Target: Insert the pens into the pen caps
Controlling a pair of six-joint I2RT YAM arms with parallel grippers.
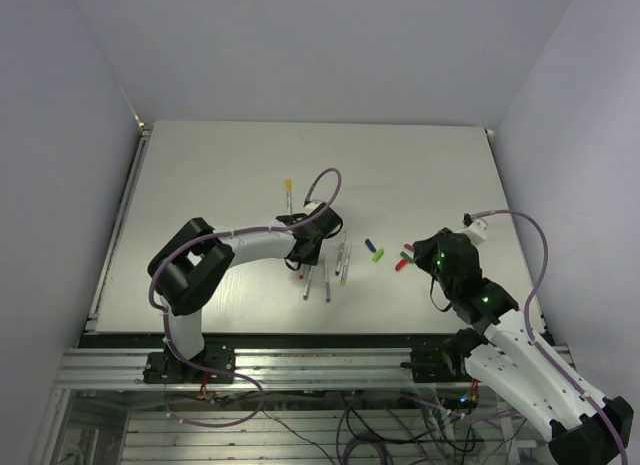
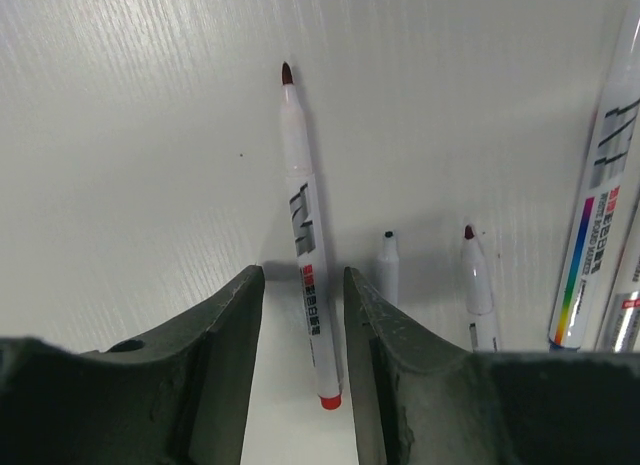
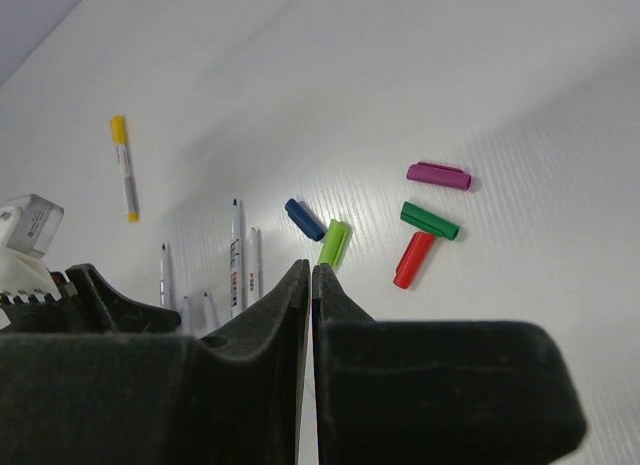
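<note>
1. Your left hand [image 2: 302, 277] sits over the middle of the tabletop [image 1: 200, 165], closer to its near edge. The far edge and both side edges are well apart from it.
2. Its fingers [image 2: 228, 335] stand narrowly apart, straddling a red-tipped pen [image 2: 303, 225] with a sliver of gap on each side.
3. That pen lies flat. Its long axis runs straight away from the hand, felt tip farthest and red butt nearest.
4. Other pens [image 2: 590, 235] lie just to its right, roughly parallel.
5. Your right hand [image 3: 311, 272] is closed on nothing, toward the right edge.
6. Just beyond it lie the blue cap [image 3: 305, 220], light green cap [image 3: 334, 243], red cap [image 3: 413, 259], dark green cap [image 3: 430, 221] and magenta cap [image 3: 438, 175], all between the two hands.
7. A yellow-capped pen [image 3: 124, 167] lies apart, nearer the far edge.
</note>
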